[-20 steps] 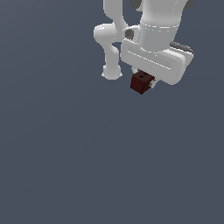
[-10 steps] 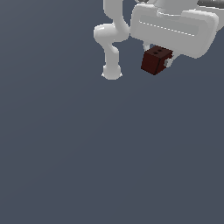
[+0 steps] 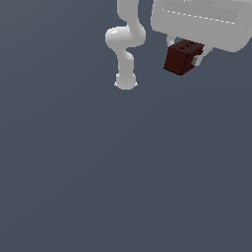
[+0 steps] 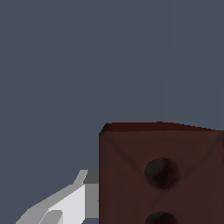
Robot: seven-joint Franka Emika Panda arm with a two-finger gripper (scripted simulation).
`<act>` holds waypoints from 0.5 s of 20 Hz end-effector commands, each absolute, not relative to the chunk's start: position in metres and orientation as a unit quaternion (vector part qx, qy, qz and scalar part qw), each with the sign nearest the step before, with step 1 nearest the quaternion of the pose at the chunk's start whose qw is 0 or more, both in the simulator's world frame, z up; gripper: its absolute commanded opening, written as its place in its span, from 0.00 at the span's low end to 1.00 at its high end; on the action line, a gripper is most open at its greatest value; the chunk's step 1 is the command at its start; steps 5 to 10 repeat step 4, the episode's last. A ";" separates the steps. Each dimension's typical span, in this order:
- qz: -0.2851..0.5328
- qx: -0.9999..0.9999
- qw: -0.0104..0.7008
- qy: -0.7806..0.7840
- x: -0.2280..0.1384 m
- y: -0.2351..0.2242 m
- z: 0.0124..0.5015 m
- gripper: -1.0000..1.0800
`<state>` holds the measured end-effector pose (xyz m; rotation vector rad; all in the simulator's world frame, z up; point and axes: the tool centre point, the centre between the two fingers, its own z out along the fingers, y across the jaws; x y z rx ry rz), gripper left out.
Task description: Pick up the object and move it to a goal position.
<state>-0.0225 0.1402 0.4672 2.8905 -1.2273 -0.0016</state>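
Dark red-brown and boxy, the object [image 3: 181, 57] hangs directly beneath our gripper [image 3: 186, 55], pinched between the white fingers [image 3: 199, 59], one of which shows just beside its far edge. We see two small dark holes on its upper face in the exterior view, and in the wrist view the same block [image 4: 161, 175] fills the near corner, holes dark and round, with one pale finger [image 4: 65, 203] touching its side. Our gripper is closed narrowly around the block, which is lifted off the floor [image 3: 123, 172]. Away from the hand, toward the exterior view's left, stands the arm's white base [image 3: 125, 81], well apart from the block.
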 end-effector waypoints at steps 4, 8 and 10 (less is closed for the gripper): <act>0.000 0.920 0.000 -0.391 -0.022 0.140 0.468 0.00; 0.000 0.920 0.000 -0.391 -0.022 0.140 0.468 0.00; 0.000 0.920 0.000 -0.391 -0.022 0.140 0.468 0.00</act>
